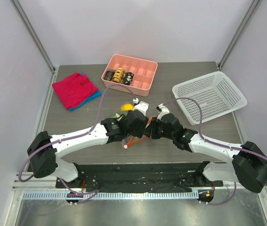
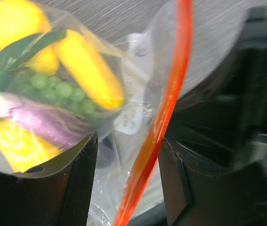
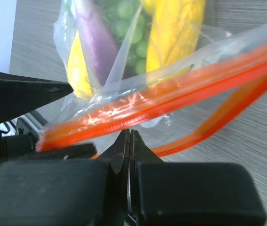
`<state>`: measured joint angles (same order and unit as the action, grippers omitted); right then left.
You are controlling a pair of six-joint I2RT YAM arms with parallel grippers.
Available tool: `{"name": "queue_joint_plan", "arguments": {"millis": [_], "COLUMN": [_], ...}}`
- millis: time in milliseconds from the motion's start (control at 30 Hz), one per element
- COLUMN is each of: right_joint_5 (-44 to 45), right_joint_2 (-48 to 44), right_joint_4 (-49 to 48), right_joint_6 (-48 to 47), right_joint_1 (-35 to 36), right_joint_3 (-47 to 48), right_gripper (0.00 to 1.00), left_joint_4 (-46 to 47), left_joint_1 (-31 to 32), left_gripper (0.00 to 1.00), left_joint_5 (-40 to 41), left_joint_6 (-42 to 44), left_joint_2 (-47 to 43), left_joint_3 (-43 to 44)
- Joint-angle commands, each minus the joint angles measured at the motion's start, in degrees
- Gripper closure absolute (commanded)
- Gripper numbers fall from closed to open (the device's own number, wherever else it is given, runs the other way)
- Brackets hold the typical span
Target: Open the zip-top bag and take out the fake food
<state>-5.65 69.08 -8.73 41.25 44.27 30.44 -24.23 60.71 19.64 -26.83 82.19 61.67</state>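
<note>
Bag (image 2: 138, 56) is at mid-surface (image 1: 72, 117), between the two tools, with the food (image 2: 88, 70) inside: yellow pieces, green grapes, a purple eggplant. Left tool (image 2: 128, 139) stands wide, the orange strip (image 2: 171, 94) running through its gap. Right tool (image 3: 129, 136) is pressed shut just under the strip; whether it pinches plastic I cannot tell.
</note>
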Motion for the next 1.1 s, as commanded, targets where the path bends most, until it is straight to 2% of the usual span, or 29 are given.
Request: {"name": "queue_joint_plan", "arguments": {"millis": [0, 33, 67, 133, 167, 200, 267, 467, 700, 867, 1067], "right_joint_5": [0.5, -0.4, -1.0, -3.0, -5.8, -7.2, -8.8, -8.2, 3.8, 4.2, 5.4], "right_joint_2": [-1.8, -2.0, -2.1, -1.8, -1.4, -1.1, -0.8, 0.6, 5.4, 9.4, 15.3], "right_joint_4": [-0.7, -0.7, -0.7, -0.9, -1.4, -1.7, -1.3, -2.3, 0.2, -4.1, -10.2], "right_joint_6": [1.3, 1.0, 0.8, -1.3, -2.3, -4.1, -5.4, -8.1, -14.2, -16.6, -17.9], "right_joint_1": [-1.9, -2.2, -2.3, -2.3, -2.3, -2.3, -2.3, -2.3, -2.3, -2.3, -2.2], "right_joint_3": [-0.5, -0.4, -0.5, -0.4, -0.2, 0.2, 0.8, 3.2, 7.4, 7.5, 7.0], "right_gripper": [0.99, 0.99, 0.99, 0.96, 0.93, 0.87, 0.83, 0.70, 0.52, 0.40, 0.34], "left_joint_4": [-1.3, -1.7, -2.0, -3.0, -3.2, -3.4, -3.5, -1.2, -2.3, -0.1, 3.4], "left_joint_1": [0.3, 0.3, 0.3, 0.3, 0.3, 0.3, 0.3, 0.3, 0.3, 0.3, 0.4], "left_gripper": [0.47, 0.49, 0.58, 0.70, 0.83, 0.89, 1.00, 1.00, 1.00, 1.00, 1.00], "left_joint_5": [6.8, 8.1, 8.4, 8.1, 7.3, 6.4, 4.2, 1.8, 2.4, -0.7, -4.2], "left_joint_6": [2.0, 2.0, 2.0, 2.0, 2.0, 2.0, 1.7, -2.8, -4.7, -5.9, -5.6], "left_joint_2": [1.8, 2.9, 3.2, 3.9, 4.5, 4.6, 5.2, 4.6, 5.3, 2.8, 1.4], "left_joint_3": [3.2, 3.9, 4.4, 5.6, 6.9, 7.7, 9.1, 12.0, 13.4, 11.0, 8.6]}}
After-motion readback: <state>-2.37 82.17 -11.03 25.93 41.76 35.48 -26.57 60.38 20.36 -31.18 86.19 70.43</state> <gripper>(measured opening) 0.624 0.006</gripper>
